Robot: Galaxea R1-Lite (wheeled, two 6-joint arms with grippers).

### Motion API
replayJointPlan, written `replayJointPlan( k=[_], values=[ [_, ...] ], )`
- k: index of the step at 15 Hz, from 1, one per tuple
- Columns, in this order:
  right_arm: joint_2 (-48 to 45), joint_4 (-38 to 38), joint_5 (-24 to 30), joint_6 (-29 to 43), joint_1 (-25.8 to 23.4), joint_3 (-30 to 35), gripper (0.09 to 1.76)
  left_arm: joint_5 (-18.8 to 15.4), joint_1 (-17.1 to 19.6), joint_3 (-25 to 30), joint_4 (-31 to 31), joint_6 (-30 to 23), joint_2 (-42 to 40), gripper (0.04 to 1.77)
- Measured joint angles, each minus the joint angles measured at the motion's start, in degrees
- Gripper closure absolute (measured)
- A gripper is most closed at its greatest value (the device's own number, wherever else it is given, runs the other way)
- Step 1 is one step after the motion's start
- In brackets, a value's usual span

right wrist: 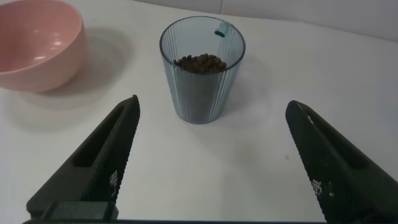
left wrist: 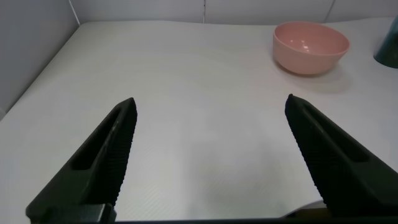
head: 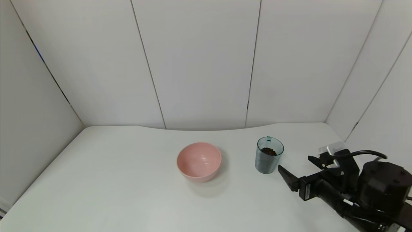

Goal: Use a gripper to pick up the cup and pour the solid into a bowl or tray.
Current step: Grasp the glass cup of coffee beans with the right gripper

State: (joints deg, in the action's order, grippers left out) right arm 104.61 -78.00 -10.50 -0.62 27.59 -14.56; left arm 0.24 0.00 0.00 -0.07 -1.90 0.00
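The ribbed blue-grey cup (head: 269, 155) stands upright on the white table, right of centre, with dark brown bean-like solid (head: 269, 151) in it. It also shows in the right wrist view (right wrist: 201, 68), solid (right wrist: 200, 62) inside. The pink bowl (head: 199, 161) sits empty to its left, and shows in the right wrist view (right wrist: 36, 43) and the left wrist view (left wrist: 310, 46). My right gripper (head: 294, 166) is open and empty, just right of the cup, apart from it (right wrist: 211, 106). My left gripper (left wrist: 210, 102) is open and empty over bare table, out of the head view.
The white table (head: 128, 180) is walled by white panels at the back and both sides. The cup's edge shows at the border of the left wrist view (left wrist: 388, 51).
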Motion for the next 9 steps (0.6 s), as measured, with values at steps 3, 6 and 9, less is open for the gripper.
replayJointPlan(
  k=[3,6,9],
  values=[
    [7.8,-9.4,0.1,0.0,1.3,1.1,0.14,0.0,0.0,0.0,0.0,0.0,0.0,0.09],
    [13.8,-11.5,0.2,0.2,2.5,0.7,0.14,0.0,0.0,0.0,0.0,0.0,0.0,0.09],
    [17.2,-11.5,0.1,0.2,3.2,-1.1,0.14,0.0,0.0,0.0,0.0,0.0,0.0,0.09]
  ],
)
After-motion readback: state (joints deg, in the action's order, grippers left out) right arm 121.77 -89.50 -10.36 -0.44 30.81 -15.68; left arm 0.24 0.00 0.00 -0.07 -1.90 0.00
